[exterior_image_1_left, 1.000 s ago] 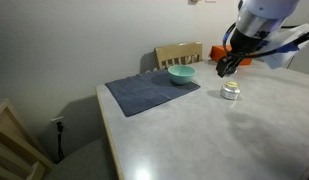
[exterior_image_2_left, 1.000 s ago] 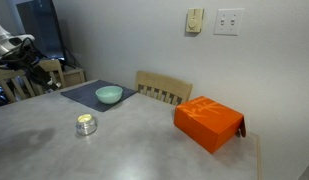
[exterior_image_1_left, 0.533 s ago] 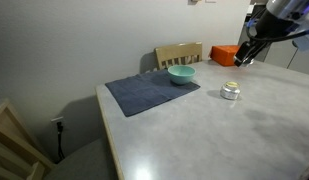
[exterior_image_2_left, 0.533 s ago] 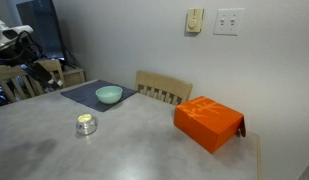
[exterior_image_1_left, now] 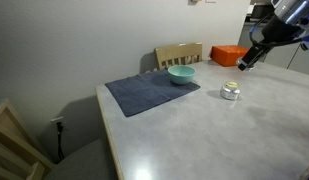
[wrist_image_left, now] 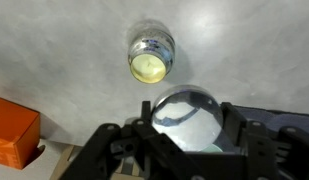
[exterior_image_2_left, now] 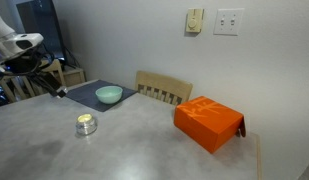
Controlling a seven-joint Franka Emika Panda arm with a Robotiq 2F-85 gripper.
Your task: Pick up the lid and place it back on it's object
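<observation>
In the wrist view my gripper [wrist_image_left: 189,128] is shut on the lid [wrist_image_left: 189,115], a round silvery disc held flat between the two black fingers [wrist_image_left: 142,128]. The object, a small glass jar [wrist_image_left: 152,57] with pale yellowish contents, stands open on the grey table, apart from the lid and further up in that view. In both exterior views the jar [exterior_image_1_left: 230,92] [exterior_image_2_left: 86,124] sits on the tabletop, and the gripper [exterior_image_1_left: 242,65] [exterior_image_2_left: 58,90] hangs in the air above and to one side of it. At that distance the lid itself is small but can be seen.
A teal bowl [exterior_image_1_left: 181,74] [exterior_image_2_left: 109,95] rests on a dark grey mat [exterior_image_1_left: 149,93]. An orange box [exterior_image_2_left: 208,122] [wrist_image_left: 12,133] lies on the table near the wall. A wooden chair [exterior_image_2_left: 162,88] stands behind the table's far edge.
The arm has carried the gripper sideways. The jar, bowl and box have not moved.
</observation>
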